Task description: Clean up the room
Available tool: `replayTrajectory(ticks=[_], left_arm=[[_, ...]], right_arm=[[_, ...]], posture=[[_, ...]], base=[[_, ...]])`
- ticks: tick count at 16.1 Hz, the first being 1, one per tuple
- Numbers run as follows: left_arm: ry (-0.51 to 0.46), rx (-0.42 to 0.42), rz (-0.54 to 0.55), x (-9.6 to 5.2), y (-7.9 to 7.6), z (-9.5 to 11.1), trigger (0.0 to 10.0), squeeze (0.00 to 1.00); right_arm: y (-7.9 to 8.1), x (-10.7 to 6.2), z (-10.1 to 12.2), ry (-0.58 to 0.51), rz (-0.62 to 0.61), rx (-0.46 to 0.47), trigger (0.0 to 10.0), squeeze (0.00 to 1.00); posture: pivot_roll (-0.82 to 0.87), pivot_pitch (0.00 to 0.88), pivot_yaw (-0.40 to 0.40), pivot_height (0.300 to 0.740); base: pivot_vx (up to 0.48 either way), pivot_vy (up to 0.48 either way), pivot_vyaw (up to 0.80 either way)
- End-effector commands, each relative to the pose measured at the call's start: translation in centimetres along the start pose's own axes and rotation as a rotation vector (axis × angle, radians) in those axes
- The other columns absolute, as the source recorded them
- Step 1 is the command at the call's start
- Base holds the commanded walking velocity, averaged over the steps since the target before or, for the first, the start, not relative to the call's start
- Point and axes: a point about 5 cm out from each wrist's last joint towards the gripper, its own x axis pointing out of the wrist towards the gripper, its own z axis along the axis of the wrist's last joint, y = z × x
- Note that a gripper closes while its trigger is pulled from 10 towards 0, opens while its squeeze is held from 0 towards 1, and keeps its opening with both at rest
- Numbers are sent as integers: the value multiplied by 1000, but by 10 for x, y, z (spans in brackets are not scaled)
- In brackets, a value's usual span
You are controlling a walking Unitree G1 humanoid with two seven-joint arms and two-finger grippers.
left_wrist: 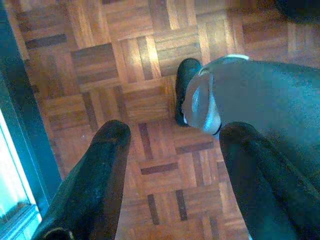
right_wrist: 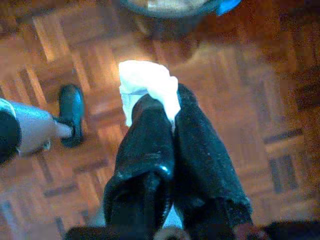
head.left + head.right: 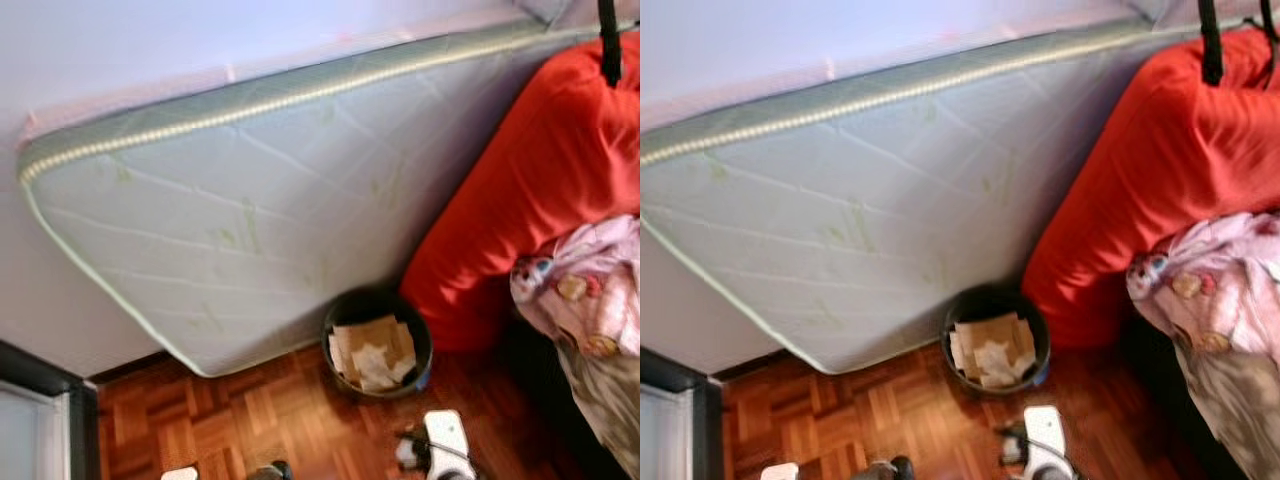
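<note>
Two right fingers pinch crumpled white tissue; left fingers spread over parquet.

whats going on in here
The robot is tidying a room. Its right tool is shut on a white tissue above the parquet floor, close to a dark bin that already holds paper scraps. The bin stands on the floor against a mattress leaning on the wall, next to a red beanbag. The left tool hangs open, holding nothing.
</note>
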Motion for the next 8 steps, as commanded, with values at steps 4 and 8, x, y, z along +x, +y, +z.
replayTrajectory(ticks=[4,8], left_arm=[[48,-1,-14,-3,-4,-13,10000,0],[47,1,-14,-3,-5,-13,10000,0]], right_arm=[[-8,-3,-10,35,-31,4,10000,0],[-16,-4,-9,30,-37,2,10000,0]], posture=[[-44,217,-29,726],[-44,218,-30,726]], base=[[245,0,0],[130,0,0]])
